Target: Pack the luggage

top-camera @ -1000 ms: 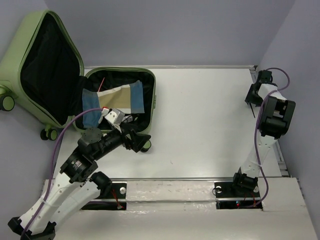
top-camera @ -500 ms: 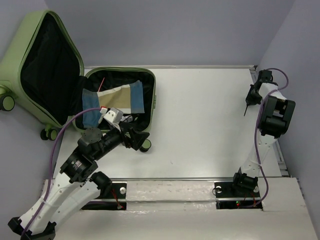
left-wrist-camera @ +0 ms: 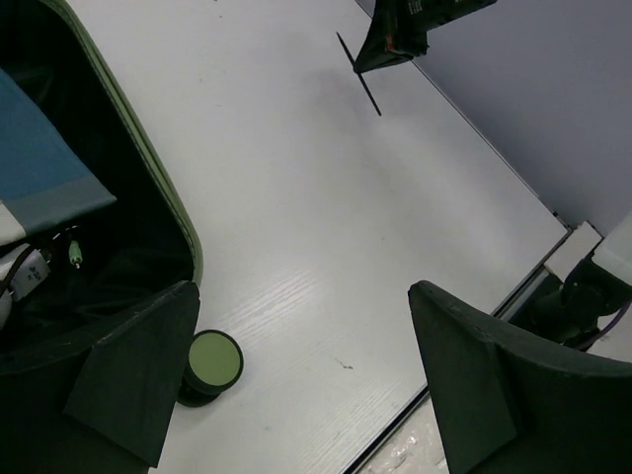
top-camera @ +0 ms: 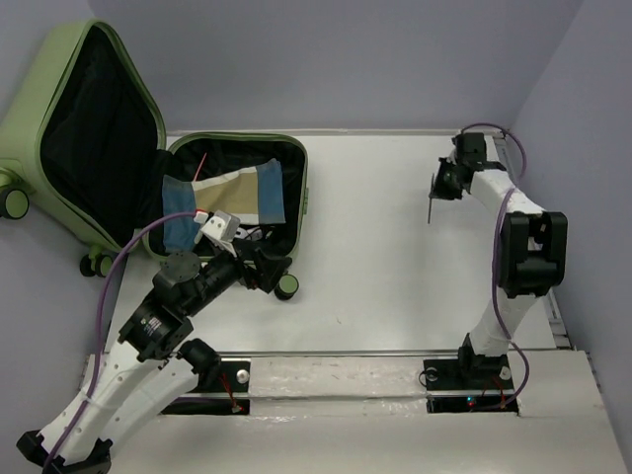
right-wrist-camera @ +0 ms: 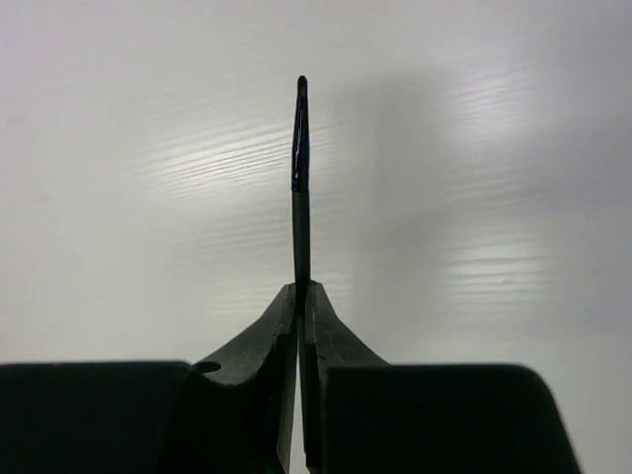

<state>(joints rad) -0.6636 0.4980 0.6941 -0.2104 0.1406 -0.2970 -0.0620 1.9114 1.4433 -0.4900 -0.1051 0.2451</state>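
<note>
The luggage point(top-camera: 304, 194) lies open on the table point(top-camera: 395, 286), its lid propped up and a folded blue-and-beige cloth point(top-camera: 232, 197) in its base. The left pincer point(left-wrist-camera: 296, 395) hovers just beside the luggage's near rim, above a caster wheel point(left-wrist-camera: 213, 360), jaws spread wide, holding nothing. The right pincer point(right-wrist-camera: 299, 296), well apart from the luggage, is clamped on a thin black stick point(right-wrist-camera: 299, 168) that juts past its tips.

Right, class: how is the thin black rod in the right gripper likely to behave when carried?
The thin black rod stands straight out of the shut right gripper without sagging, so it is probably stiff and light. Pinched near its middle, it might pivot or slip if bumped. Being so slender, it could roll once laid on the table.
</note>
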